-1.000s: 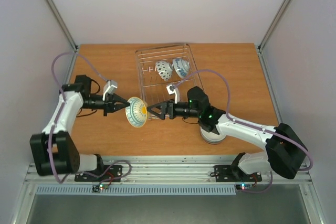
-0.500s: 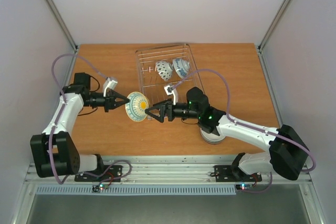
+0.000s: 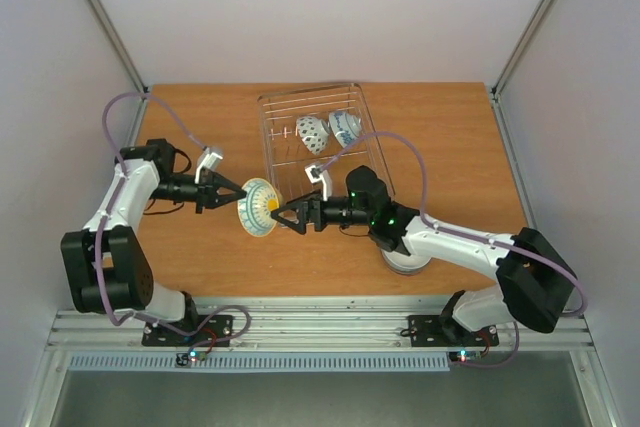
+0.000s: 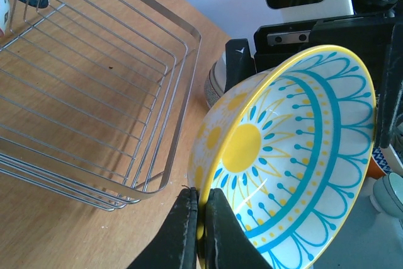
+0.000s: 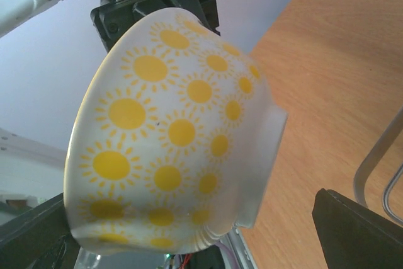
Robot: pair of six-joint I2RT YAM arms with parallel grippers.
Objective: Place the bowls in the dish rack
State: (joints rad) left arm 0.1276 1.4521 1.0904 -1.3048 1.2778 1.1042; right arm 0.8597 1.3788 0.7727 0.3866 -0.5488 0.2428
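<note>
My left gripper (image 3: 228, 193) is shut on the rim of a bowl (image 3: 258, 208), white with yellow suns outside and teal-and-yellow patterned inside, held on edge above the table left of the dish rack (image 3: 283, 175). In the left wrist view both fingers (image 4: 186, 231) pinch the yellow rim of this bowl (image 4: 296, 155). My right gripper (image 3: 279, 215) is open, its fingers (image 5: 359, 228) standing either side of the bowl (image 5: 176, 137), with a gap at the foot side. Two blue-and-white bowls (image 3: 311, 133) (image 3: 345, 128) stand on edge in the rack.
A stack of bowls (image 3: 405, 259) sits on the table under my right forearm. The rack's near corner (image 4: 179, 92) lies close to the held bowl. Bare wooden table (image 3: 200, 127) stretches left of the rack, and side walls close in the workspace.
My right gripper has moved left, and its open fingers now flank the held bowl. My left gripper has kept its grip, holding the bowl nearly still.
</note>
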